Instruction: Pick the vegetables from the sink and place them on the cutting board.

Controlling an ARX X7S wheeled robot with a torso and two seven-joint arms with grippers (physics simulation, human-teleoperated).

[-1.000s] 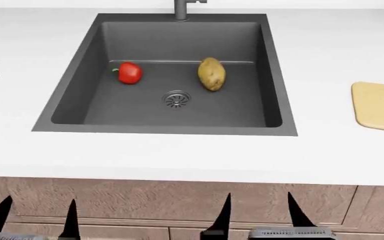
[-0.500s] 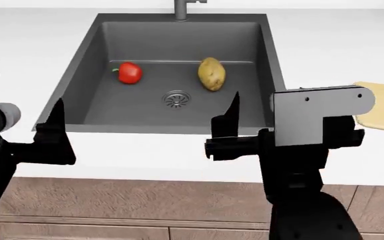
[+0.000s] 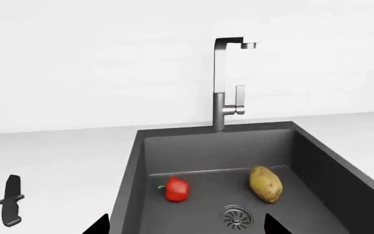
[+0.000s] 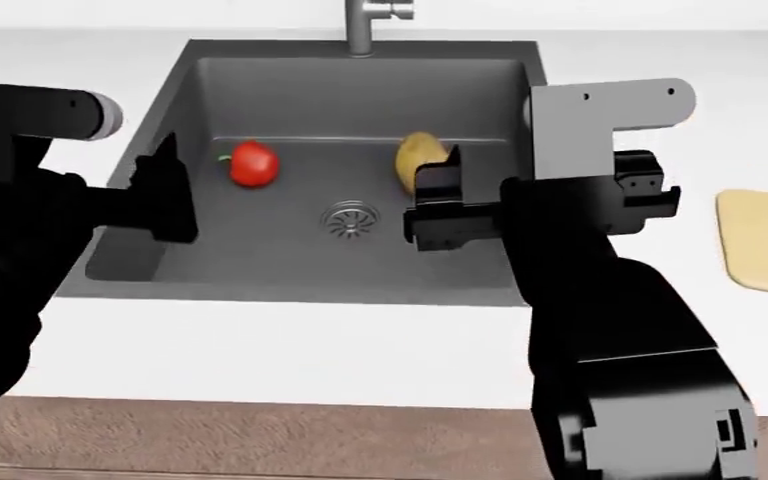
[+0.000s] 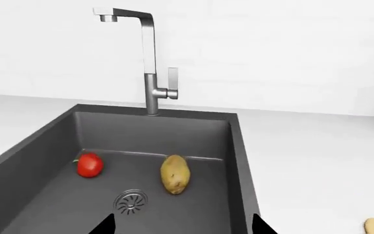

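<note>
A red bell pepper (image 4: pixel 252 164) lies on the left of the floor of the dark grey sink (image 4: pixel 291 90). The speckled potato (image 4: pixel 418 155) lies to its right, partly covered by my right arm. Both also show in the wrist views: pepper (image 3: pixel 177 189) (image 5: pixel 89 165), potato (image 3: pixel 266 184) (image 5: pixel 175 174). My left gripper (image 4: pixel 157 205) hangs over the sink's front left, open and empty (image 3: pixel 185 226). Above the sink's front right, near the potato, my right gripper (image 4: pixel 454 200) is open and empty too (image 5: pixel 181 226). The tan cutting board (image 4: pixel 766 240) lies on the counter at the right edge.
A steel faucet (image 4: pixel 364 20) stands behind the sink, tall in both wrist views. A round metal drain (image 4: pixel 352 217) sits between the vegetables, nearer the front. A black knife (image 3: pixel 10 201) lies on the white counter left of the sink.
Both arms have risen from below the counter edge and reached forward over the sink's front. The pepper and potato have not moved.
</note>
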